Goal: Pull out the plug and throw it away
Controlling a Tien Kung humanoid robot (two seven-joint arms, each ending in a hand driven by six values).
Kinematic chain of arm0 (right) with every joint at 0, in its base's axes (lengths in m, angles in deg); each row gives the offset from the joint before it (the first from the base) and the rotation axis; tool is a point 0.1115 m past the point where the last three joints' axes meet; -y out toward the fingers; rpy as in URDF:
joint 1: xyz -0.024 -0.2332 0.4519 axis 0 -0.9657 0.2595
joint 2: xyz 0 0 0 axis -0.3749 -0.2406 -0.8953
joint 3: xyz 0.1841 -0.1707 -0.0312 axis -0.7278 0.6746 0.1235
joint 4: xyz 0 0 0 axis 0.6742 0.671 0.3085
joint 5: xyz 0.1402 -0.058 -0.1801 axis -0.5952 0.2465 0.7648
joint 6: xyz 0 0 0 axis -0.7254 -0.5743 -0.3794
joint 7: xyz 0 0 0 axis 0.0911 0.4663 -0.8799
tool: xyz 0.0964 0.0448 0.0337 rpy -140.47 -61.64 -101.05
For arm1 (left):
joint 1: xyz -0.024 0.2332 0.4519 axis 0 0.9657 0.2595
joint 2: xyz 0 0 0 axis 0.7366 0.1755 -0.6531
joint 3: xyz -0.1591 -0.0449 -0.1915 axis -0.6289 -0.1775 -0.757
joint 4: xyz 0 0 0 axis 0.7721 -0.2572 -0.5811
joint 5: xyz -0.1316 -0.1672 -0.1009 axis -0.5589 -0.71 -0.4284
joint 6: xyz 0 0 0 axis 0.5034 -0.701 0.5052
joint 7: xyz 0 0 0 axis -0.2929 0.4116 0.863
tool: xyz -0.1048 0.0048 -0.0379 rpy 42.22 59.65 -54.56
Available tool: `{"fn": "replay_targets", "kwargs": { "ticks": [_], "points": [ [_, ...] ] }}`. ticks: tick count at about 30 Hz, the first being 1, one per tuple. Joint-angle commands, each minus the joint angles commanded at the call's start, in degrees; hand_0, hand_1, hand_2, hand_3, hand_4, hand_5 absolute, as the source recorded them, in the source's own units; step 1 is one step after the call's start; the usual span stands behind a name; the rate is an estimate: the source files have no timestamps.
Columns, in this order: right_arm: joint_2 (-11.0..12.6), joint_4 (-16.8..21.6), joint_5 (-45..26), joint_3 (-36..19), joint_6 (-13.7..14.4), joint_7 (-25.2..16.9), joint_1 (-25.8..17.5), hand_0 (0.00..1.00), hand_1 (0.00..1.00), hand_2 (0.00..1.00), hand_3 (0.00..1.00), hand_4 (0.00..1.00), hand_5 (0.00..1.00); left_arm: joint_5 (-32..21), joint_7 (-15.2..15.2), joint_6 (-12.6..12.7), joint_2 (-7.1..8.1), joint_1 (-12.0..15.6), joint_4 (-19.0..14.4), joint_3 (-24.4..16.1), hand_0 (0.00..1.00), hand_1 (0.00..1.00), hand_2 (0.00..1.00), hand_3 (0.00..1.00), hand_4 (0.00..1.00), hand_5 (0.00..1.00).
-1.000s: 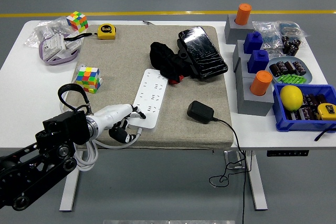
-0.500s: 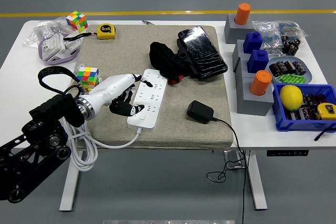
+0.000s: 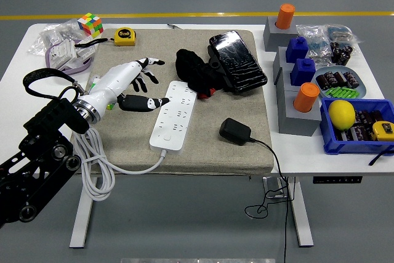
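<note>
Left hand (image 3: pixel 132 84) over left half of grey mat (image 3: pixel 123 146), fingers spread wide, empty; thumb reaching toward left edge of white power strip (image 3: pixel 173 115), contact not resolvable. Right hand absent from view.

Power strip lying diagonally at mat centre, long axis from near-left toward far-right. White cord (image 3: pixel 98 170) leaving its near end, looping off near-left edge of desk (image 3: pixel 18 72). No plug discernible in any socket from this angle; far end of strip meets black cloth bundle (image 3: pixel 196 71), so anything seated there possibly hidden. Only loose plug-like item: black adapter (image 3: pixel 234 132) on mat toward near-right corner, thin black cable (image 3: pixel 271 164) trailing over near edge.

Handling, judged:
- Adapter: small, rigid, smooth plastic, probably light; pinch across the two broad side faces, not by the cable.
- Strip: light, stiff, likely to slide or lift on the mat under a pull; needs bracing.
- Cables: limp, liable to snag.

Writing and labels:
- Yellow tape measure (image 3: pixel 125 36) near far-left of mat: face marking present, too small to read.
- Black phone (image 3: pixel 237 61): screen dark, no text.
- Two colour cubes, far-left (image 3: pixel 90 24) and behind wrist (image 3: pixel 94 83): no print.
- No brand legible on strip or adapter.
</note>
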Motion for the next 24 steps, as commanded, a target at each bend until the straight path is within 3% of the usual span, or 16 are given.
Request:
{"fn": "replay_targets", "kwargs": {
  "ticks": [2, 3, 8, 9, 24],
  "points": [
    [0.0, 0.0, 0.0, -0.1, 0.1, 0.0, 0.1, 0.566, 0.65, 0.669, 0.57, 0.97, 0.492, -0.8, -1.9, -1.8, -0.15, 0.1, 1.0, -0.3, 0.948, 0.998, 0.998, 0.998, 0.998, 0.789],
    [0.0, 0.1, -0.1, 0.0, 0.1, 0.0, 0.1, 0.566, 0.65, 0.67, 0.57, 0.97, 0.492, -0.7, -2.7, -2.7, -0.23, 0.2, 1.5, -0.5, 0.998, 0.998, 0.998, 0.998, 0.998, 0.986],
    [0.2, 0.1, -0.2, 0.1, 0.1, 0.0, 0.4, 0.566, 0.65, 0.67, 0.57, 0.97, 0.492, 0.2, -3.3, -3.6, -0.33, 1.0, 1.8, -1.2, 0.998, 0.998, 0.998, 0.998, 0.998, 0.986],
    [0.2, 0.1, -0.2, 0.1, 0.1, 0.0, 0.4, 0.566, 0.65, 0.67, 0.57, 0.971, 0.493, 0.2, -3.3, -3.7, -0.35, 1.0, 1.8, -1.3, 0.998, 0.998, 0.998, 0.998, 0.998, 0.767],
    [0.5, 0.1, -0.4, 0.9, 0.1, 0.1, 0.5, 0.566, 0.65, 0.671, 0.57, 0.971, 0.496, 0.3, -4.1, -4.5, -0.26, 2.5, 1.2, -2.7, 0.983, 0.998, 0.998, 0.998, 0.998, 0.694]
  ]
}}
